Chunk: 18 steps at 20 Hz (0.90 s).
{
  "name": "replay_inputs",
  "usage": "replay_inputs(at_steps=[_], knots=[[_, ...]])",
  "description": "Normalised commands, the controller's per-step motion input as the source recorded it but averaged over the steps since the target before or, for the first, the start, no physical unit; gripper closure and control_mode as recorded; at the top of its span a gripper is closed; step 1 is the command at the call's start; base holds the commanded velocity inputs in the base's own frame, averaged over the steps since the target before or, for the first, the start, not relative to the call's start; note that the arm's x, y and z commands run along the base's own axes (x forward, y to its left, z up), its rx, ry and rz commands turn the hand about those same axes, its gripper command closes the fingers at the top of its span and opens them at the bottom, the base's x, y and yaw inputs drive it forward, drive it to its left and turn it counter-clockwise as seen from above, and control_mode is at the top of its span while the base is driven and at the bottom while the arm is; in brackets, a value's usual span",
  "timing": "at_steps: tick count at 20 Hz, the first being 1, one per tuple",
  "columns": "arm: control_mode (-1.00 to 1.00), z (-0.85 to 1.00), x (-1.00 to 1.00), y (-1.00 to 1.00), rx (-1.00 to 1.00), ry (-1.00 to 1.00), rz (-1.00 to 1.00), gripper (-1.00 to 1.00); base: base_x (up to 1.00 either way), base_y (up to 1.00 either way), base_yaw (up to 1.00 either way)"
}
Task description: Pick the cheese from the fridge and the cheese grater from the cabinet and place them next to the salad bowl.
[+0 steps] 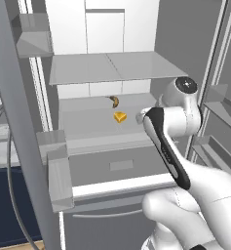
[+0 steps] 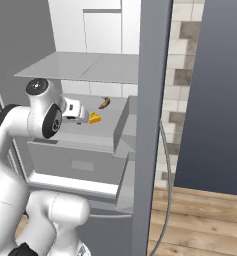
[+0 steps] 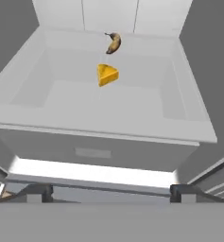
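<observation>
Fingertips of my tool rise dark at the bottom of the hand view, set wide apart with nothing between them; from the right base view I see the tool reaching into the open fridge; ahead of it, not touching, the cheese sits on a pale shelf; just behind the wedge lies a curved brown banana-like item, near the back wall.
</observation>
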Motion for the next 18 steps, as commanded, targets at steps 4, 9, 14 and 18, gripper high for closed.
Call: replay_inputs(at_steps=[4,9,14,18], knots=[[-1.0,-0.21,0.19,0.21,0.0,-0.1,-0.02,-1.0,0.0,0.0,0.0],[-1.0,-0.08,0.45,0.12,0.04,0.0,-0.02,-1.0,0.0,0.0,0.0],[-1.0,-0.02,0.57,0.14,0.01,0.02,0.0,-1.0,0.0,0.0,0.0],[-1.0,-0.01,0.7,0.08,0.02,0.08,0.0,-1.0,0.0,0.0,0.0]])
